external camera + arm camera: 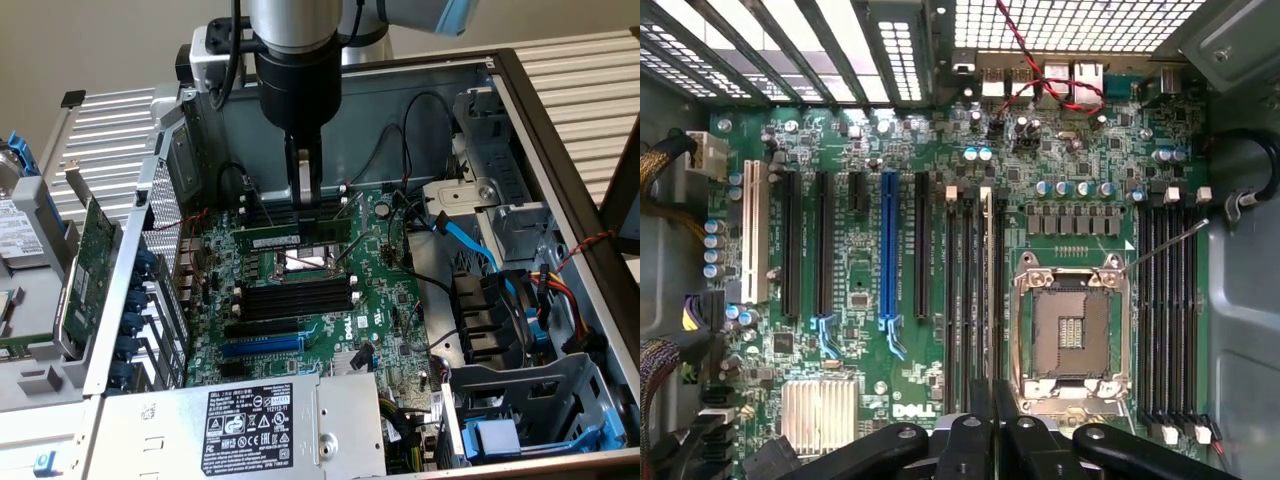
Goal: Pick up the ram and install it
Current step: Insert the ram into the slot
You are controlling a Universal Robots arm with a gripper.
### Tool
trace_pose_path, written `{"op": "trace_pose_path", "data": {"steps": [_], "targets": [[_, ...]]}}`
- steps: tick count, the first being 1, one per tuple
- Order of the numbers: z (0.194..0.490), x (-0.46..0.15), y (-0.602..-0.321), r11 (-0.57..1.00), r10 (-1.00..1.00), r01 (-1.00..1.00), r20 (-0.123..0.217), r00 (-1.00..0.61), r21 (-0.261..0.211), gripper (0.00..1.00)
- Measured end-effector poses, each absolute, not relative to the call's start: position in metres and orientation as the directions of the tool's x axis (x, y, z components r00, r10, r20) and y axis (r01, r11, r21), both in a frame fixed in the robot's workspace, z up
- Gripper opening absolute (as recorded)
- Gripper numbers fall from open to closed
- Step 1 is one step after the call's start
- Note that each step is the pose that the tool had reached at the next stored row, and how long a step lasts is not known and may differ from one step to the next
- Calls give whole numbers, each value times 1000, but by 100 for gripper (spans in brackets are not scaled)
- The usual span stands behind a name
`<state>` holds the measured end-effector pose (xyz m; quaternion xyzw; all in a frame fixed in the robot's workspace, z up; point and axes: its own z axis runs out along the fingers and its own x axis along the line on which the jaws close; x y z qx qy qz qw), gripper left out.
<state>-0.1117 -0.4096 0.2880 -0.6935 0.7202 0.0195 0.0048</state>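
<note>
While the grey arm [295, 60] hangs vertical in the open metal PC case [420, 85], its black claw [305, 195] clamps the long thin green ram stick [290, 235] at its tips. Green motherboard [380, 300] just below, slatted bench [590, 70] beyond.

Exterior view is looking obliquely down into the computer case [400, 95], wrist view is facing straight down close, both sharing the motherboard [940, 130].

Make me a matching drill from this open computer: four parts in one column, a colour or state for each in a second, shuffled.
Parts:
1 ram
2 flat cable
3 finned cooler
4 big sticker

Colour or state:
a silver
b gripped by the hand
c blue
d black with white print

Pairs: 1-b, 2-c, 3-a, 4-d
</note>
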Motion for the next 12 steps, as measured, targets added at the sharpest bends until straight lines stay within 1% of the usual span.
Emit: {"op": "trace_pose_path", "data": {"steps": [5, 9, 12], "targets": [[287, -112, -410, 37, -999, -999, -32, -38, 21, 12], [286, -112, -410, 38, -999, -999, -17, -38, 21, 12], [286, -112, -410, 38, -999, -999, -16, -38, 21, 12]]}}
